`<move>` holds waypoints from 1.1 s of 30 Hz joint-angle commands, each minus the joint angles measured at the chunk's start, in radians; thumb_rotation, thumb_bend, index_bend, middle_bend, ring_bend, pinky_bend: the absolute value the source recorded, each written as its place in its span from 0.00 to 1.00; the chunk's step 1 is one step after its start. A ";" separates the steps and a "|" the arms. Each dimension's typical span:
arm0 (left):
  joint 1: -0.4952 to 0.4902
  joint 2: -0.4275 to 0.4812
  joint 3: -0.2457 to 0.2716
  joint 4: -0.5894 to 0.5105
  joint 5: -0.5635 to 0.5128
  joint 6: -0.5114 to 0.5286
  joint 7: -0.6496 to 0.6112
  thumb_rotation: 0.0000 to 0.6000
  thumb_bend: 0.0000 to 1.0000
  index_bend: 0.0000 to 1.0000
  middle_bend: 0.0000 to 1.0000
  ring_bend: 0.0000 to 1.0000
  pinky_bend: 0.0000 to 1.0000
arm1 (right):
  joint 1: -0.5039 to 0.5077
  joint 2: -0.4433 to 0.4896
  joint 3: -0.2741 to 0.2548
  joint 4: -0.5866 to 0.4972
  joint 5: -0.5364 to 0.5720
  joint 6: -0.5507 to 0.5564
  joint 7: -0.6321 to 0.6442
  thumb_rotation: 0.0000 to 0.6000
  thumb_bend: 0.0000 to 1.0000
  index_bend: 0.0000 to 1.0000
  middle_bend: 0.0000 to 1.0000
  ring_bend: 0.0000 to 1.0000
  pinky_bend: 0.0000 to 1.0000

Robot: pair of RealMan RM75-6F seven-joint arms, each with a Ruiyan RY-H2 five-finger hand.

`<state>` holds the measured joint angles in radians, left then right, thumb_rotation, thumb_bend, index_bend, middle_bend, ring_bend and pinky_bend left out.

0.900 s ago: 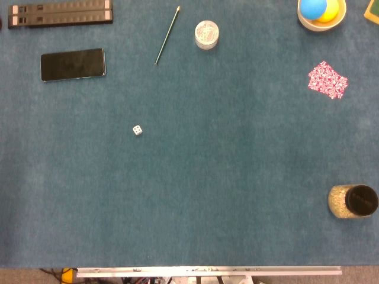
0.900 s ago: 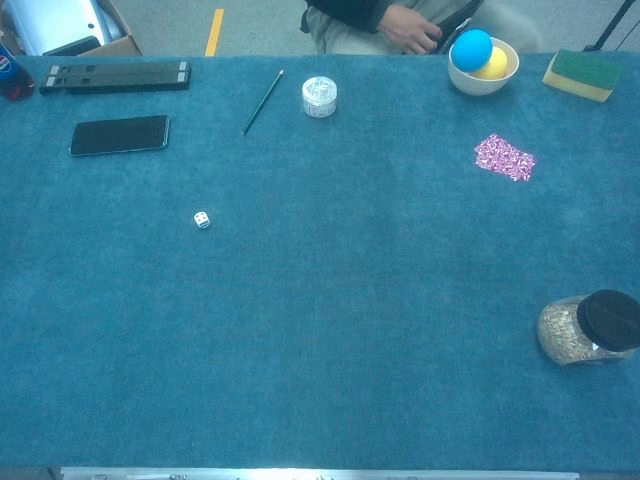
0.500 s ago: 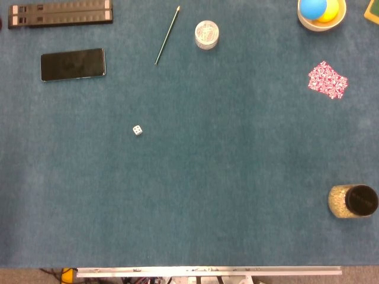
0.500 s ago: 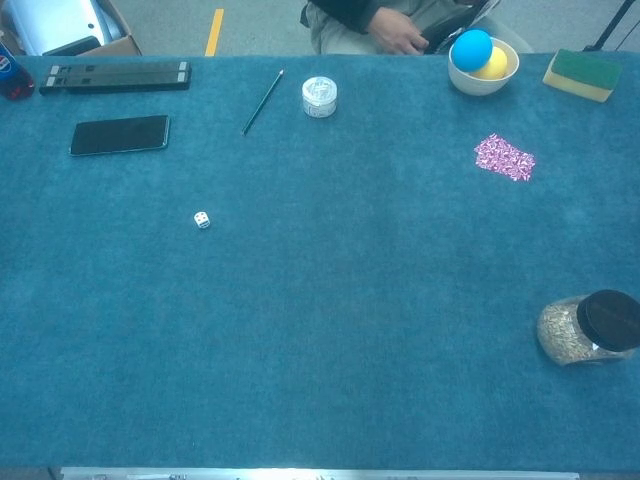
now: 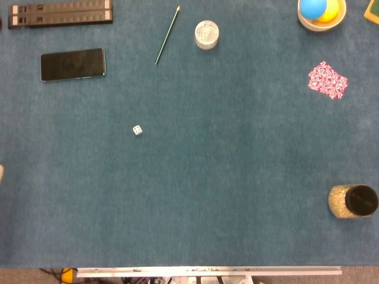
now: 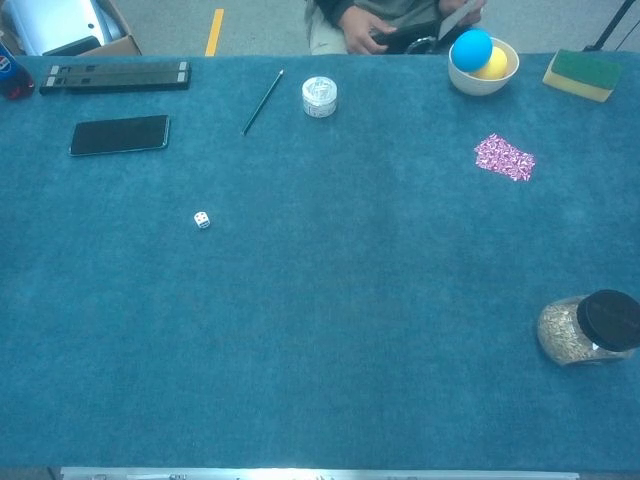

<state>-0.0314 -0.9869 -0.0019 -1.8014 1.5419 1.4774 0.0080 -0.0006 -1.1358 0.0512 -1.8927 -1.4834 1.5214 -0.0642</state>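
A blue ball [image 6: 471,48] and a yellow ball [image 6: 494,63] are sitting in a cream bowl [image 6: 480,82]; a pink-and-white patterned packet [image 6: 504,157] is lying on teal cloth [image 6: 350,280].

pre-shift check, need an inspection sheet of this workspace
surface: blue cloth table, flat, no spill seen
job's things: die and phone lie untouched on the left side
clutter: black bar, pencil, tin, bowl with two balls, patterned packet, grain jar, sponge
hands: a pale sliver at the left edge, maybe the left hand, pose unreadable; right hand nothing seen
cables: dark wires below the near edge
surroundings: seated person past the far edge, box, bottle
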 commanded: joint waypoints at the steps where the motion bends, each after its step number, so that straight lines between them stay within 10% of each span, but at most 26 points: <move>1: -0.033 0.024 0.008 -0.008 0.027 -0.046 -0.046 1.00 0.29 0.36 0.23 0.12 0.11 | 0.001 0.002 0.002 -0.001 0.000 0.000 0.002 1.00 0.29 0.25 0.23 0.07 0.14; 12: -0.162 0.056 0.029 -0.043 0.083 -0.240 -0.061 0.98 0.22 0.36 0.22 0.13 0.11 | 0.008 0.007 0.006 -0.001 0.008 -0.011 0.000 1.00 0.29 0.25 0.23 0.07 0.14; 22: -0.272 0.019 0.023 -0.054 0.035 -0.412 -0.066 0.29 0.07 0.32 0.20 0.11 0.08 | 0.016 0.003 0.015 0.008 0.030 -0.022 -0.005 1.00 0.29 0.25 0.23 0.07 0.14; 33: -0.355 -0.061 0.014 -0.011 -0.021 -0.523 -0.081 0.19 0.05 0.32 0.17 0.07 0.04 | 0.034 -0.005 0.026 0.023 0.048 -0.045 -0.002 1.00 0.29 0.25 0.23 0.07 0.14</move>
<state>-0.3777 -1.0395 0.0131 -1.8180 1.5306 0.9652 -0.0716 0.0330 -1.1409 0.0769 -1.8700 -1.4353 1.4765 -0.0669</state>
